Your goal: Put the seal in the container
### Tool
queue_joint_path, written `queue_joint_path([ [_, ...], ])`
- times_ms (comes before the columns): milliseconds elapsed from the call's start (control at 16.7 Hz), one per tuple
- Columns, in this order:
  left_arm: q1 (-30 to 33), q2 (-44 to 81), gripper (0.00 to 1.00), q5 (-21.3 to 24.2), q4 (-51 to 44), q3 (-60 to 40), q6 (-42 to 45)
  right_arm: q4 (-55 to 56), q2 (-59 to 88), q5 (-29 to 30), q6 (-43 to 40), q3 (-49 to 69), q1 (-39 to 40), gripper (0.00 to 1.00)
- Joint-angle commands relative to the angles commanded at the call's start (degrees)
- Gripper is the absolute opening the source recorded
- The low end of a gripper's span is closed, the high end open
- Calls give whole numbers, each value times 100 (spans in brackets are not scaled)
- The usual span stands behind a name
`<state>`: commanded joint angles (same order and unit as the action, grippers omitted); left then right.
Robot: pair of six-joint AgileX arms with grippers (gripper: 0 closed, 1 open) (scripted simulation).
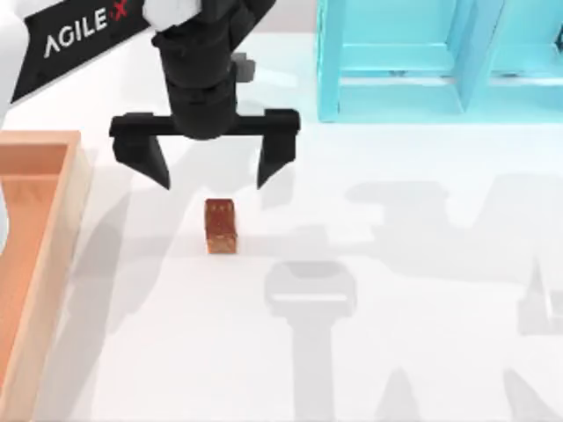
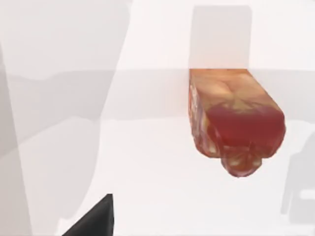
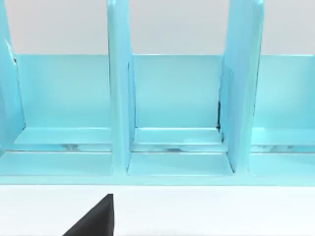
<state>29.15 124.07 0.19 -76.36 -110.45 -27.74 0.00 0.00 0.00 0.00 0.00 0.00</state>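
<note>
Reddish-brown seal (image 1: 221,225) stands alone on the worktop just beyond my left gripper (image 1: 213,176), jaws wide and empty; looks small, rigid, light, so I'd pinch its flat sides.

cyan shelf unit (image 1: 440,61) | compartments open | white table (image 1: 396,264) far edge, right

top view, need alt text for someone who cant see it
The left gripper, fingers open, hangs just behind the seal standing on the white table. The container lies at the left edge, a cyan shelf unit at back right.
</note>
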Motion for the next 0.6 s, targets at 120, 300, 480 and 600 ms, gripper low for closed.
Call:
queue_joint_path([
  [120,7,22,100,-2,94,86,7,0,0,0,0,0,0,100],
  [300,12,128,100,-3,649,535,17,0,0,0,0,0,0,100],
  [480,12,295,100,-1,1471,1132,15,0,0,0,0,0,0,100],
  [600,15,389,100,0,1873,1459,14,0,0,0,0,0,0,100],
])
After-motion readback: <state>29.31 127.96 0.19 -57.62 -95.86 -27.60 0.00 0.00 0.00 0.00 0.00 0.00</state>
